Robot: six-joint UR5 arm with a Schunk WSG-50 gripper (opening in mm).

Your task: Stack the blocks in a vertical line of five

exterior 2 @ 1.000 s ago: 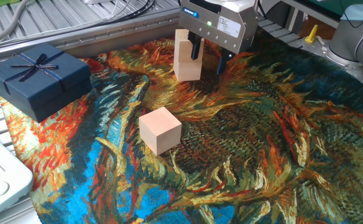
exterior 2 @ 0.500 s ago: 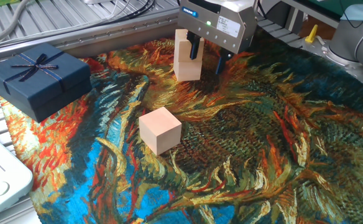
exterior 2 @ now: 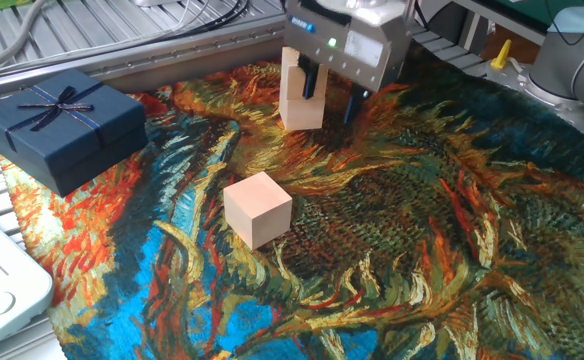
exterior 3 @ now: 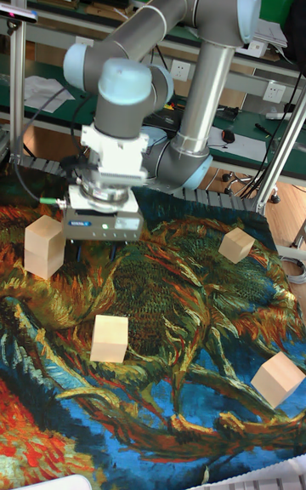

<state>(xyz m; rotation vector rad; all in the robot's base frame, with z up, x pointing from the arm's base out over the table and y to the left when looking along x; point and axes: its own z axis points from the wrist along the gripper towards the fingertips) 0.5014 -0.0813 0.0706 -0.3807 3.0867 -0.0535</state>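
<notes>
Shifting slightly since the earlier frames, the gripper [exterior 2: 332, 95] now hangs just right of the two-block stack [exterior 2: 301, 88] at the far side of the surface [exterior 2: 422, 250], its fingers spread and holding nothing. One loose block [exterior 2: 257, 208] sits nearer, mid-cloth; two more blocks [exterior 3: 236, 245] [exterior 3: 277, 378] lie well apart to the right. The dark blue gift box [exterior 2: 60, 124] rests at the left.

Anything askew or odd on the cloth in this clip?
Nothing stands out. A two-block stack stands upright beside the open claw; three loose blocks sit flat, and the gift box is intact.
</notes>
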